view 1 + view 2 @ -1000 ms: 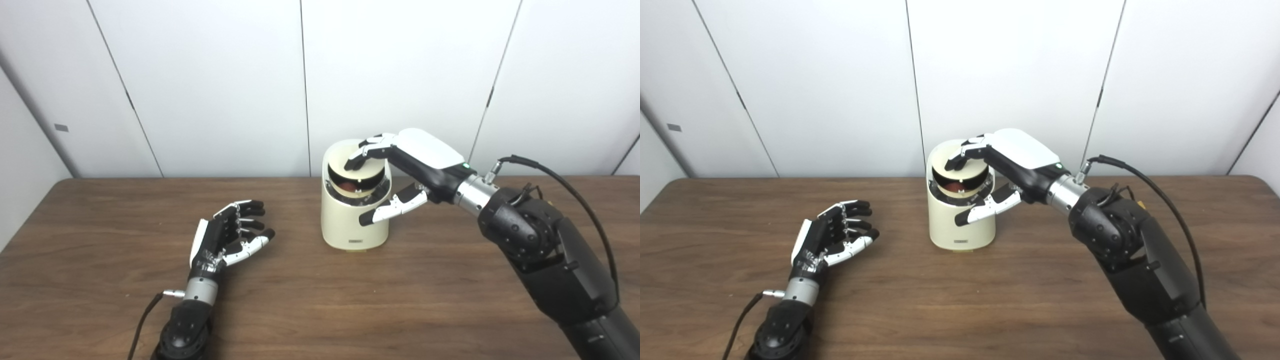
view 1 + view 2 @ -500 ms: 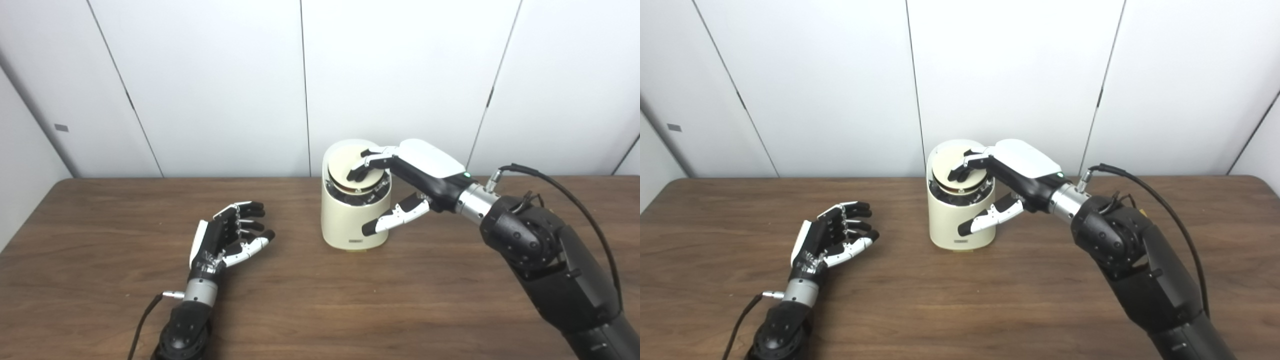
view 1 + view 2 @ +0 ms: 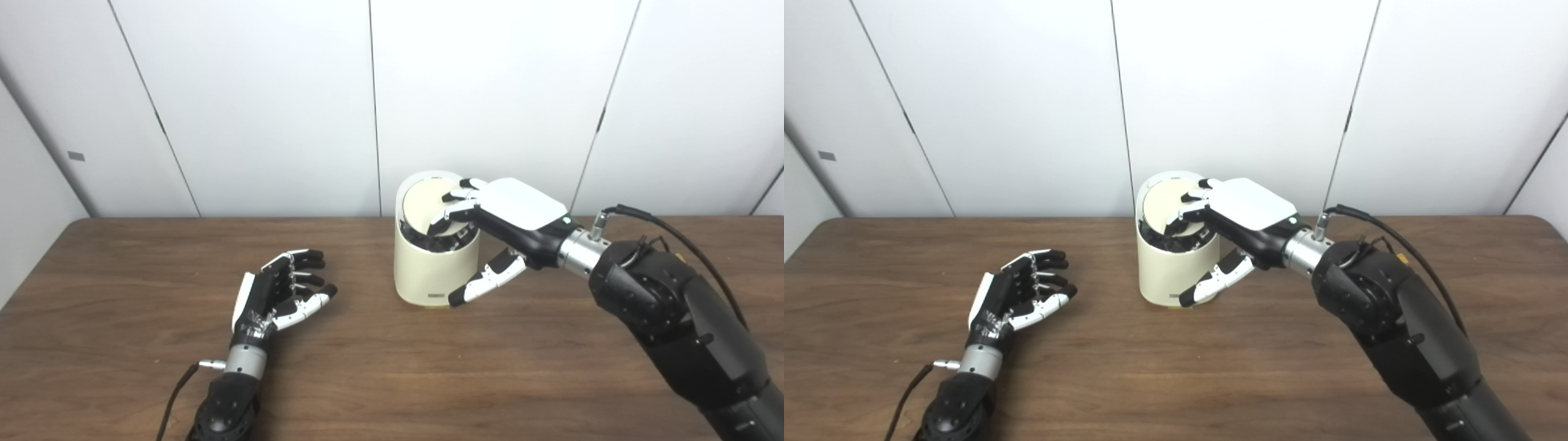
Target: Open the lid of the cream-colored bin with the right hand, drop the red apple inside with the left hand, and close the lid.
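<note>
Bright, even light (slightly soft)

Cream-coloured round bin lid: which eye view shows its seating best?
Left eye view, marginally. The cream-coloured round bin lid shows most of its disc there, with a dark gap at its front edge; the right hand has fingers on its right side. The right eye view shows nearly the same, though the hand covers slightly more.

right hand (image 3: 1240,211) fingers (image 3: 1188,214) on bin lid (image 3: 1167,205) | left hand (image 3: 1020,294) empty, fingers apart
</note>
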Tool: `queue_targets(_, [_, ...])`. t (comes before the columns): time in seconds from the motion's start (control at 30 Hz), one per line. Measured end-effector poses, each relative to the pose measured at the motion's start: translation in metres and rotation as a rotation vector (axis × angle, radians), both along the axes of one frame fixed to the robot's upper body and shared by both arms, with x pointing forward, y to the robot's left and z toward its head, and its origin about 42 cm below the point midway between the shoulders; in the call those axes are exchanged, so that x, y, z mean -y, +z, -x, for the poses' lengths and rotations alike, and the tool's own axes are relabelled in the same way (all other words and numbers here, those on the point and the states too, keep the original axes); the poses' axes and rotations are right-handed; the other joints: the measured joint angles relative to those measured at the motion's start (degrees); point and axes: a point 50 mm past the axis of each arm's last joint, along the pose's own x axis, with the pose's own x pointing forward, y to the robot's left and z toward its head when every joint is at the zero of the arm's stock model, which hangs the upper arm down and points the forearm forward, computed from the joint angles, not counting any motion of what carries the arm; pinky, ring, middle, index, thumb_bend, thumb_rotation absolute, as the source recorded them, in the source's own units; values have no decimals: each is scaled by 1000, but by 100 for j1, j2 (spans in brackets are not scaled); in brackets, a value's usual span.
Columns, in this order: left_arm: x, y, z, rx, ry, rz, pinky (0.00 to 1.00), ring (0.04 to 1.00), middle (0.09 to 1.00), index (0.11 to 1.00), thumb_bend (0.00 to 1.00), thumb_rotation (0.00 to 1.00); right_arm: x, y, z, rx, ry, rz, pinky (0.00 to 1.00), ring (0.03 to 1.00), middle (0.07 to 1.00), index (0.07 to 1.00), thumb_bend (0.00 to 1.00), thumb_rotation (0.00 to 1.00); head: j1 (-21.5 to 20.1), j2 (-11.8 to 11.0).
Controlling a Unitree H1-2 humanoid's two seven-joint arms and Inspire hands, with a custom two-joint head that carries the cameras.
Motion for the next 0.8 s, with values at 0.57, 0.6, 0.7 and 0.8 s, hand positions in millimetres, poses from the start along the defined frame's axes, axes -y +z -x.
queue_targets(0.57, [2, 1, 2, 2, -3, -13, 477, 595, 693, 696, 584, 0, 11, 5, 0, -14, -23, -261, 755, 856, 873, 873, 663, 395, 26, 9])
queue_targets(0.6, [2, 1, 2, 2, -3, -13, 474, 591, 691, 696, 583, 0, 12, 8, -1, -13, -37, -321, 726, 861, 895, 896, 650, 373, 26, 9])
queue_targets(0.7, [3, 1, 2, 2, -5, -13, 479, 594, 686, 695, 586, 0, 18, 14, -3, -21, -69, -480, 735, 874, 916, 913, 645, 317, 26, 0])
queue_targets(0.8, [2, 1, 2, 1, -5, -14, 485, 598, 687, 698, 586, 0, 30, 17, -3, -21, -86, -567, 764, 876, 897, 911, 652, 274, 26, 0])
